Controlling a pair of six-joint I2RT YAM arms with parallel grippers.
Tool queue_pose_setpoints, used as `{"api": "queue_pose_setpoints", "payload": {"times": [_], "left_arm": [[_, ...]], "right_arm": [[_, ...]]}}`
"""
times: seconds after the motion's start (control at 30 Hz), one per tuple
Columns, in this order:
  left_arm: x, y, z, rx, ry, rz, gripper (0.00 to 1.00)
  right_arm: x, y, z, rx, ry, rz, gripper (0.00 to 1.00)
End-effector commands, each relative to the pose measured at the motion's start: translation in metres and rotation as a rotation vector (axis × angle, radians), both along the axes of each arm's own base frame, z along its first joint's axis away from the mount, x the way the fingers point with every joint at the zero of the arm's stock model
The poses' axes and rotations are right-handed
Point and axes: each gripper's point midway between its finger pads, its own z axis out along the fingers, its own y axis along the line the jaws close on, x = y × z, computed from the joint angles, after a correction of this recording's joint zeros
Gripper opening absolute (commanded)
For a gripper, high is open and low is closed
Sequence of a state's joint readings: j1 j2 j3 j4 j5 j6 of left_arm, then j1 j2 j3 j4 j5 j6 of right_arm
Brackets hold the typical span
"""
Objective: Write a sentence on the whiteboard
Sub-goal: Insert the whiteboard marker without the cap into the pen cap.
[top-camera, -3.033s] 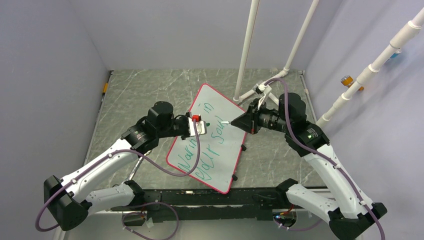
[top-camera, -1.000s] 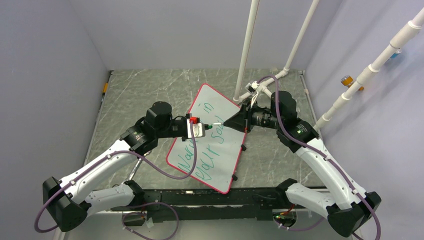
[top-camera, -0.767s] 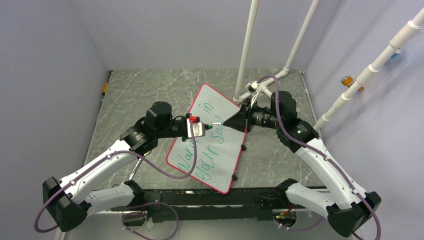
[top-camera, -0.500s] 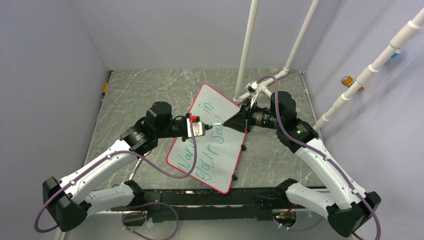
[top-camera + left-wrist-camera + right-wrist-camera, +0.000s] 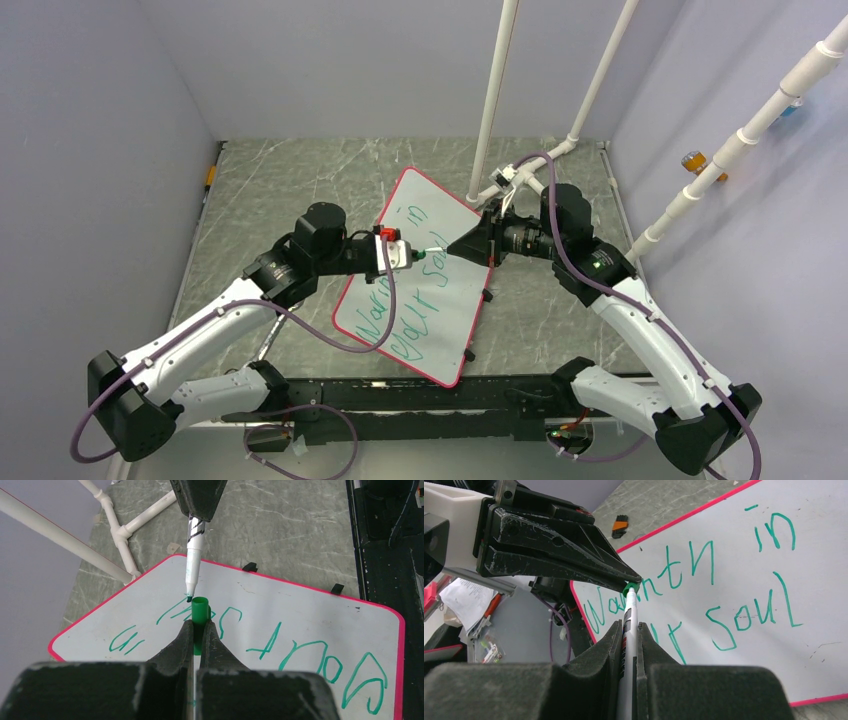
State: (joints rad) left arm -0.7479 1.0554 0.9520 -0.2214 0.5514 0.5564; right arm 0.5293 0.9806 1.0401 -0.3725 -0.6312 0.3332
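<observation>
Both pairs of jaws are clamped: the left gripper (image 5: 197, 625) pinches a green cap (image 5: 200, 605), and the right gripper (image 5: 630, 627) grips a white marker (image 5: 193, 555). The marker's tip is just outside the cap's open mouth, off to one side. Beneath them the whiteboard (image 5: 460, 310) lies askew at mid-bench (image 5: 290, 190), bearing the sentence (image 5: 734, 615) in green.

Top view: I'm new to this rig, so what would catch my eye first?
Above the red-rimmed whiteboard, mid-table, the right gripper points a marker at the green cap pinched in the left gripper. The green sentence runs across the board in two lines.
</observation>
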Motion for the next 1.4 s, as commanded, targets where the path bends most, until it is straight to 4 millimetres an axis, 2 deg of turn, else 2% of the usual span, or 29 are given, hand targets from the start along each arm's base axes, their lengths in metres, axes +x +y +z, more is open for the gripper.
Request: {"api": "queue_pose_setpoints", "payload": {"times": [0.0, 0.73, 1.37], "left_arm": [[0.002, -0.005, 0.020, -0.051, -0.023, -0.001, 0.00], [0.004, -0.006, 0.021, -0.058, 0.006, 0.019, 0.00], [0.003, -0.005, 0.021, -0.047, 0.007, 0.012, 0.00]], "right_arm": [[-0.002, -0.001, 0.012, 0.025, -0.039, -0.001, 0.00], [-0.002, -0.001, 0.002, 0.011, -0.019, -0.007, 0.00], [0.004, 0.009, -0.002, 0.002, 0.003, 0.002, 0.00]]}}
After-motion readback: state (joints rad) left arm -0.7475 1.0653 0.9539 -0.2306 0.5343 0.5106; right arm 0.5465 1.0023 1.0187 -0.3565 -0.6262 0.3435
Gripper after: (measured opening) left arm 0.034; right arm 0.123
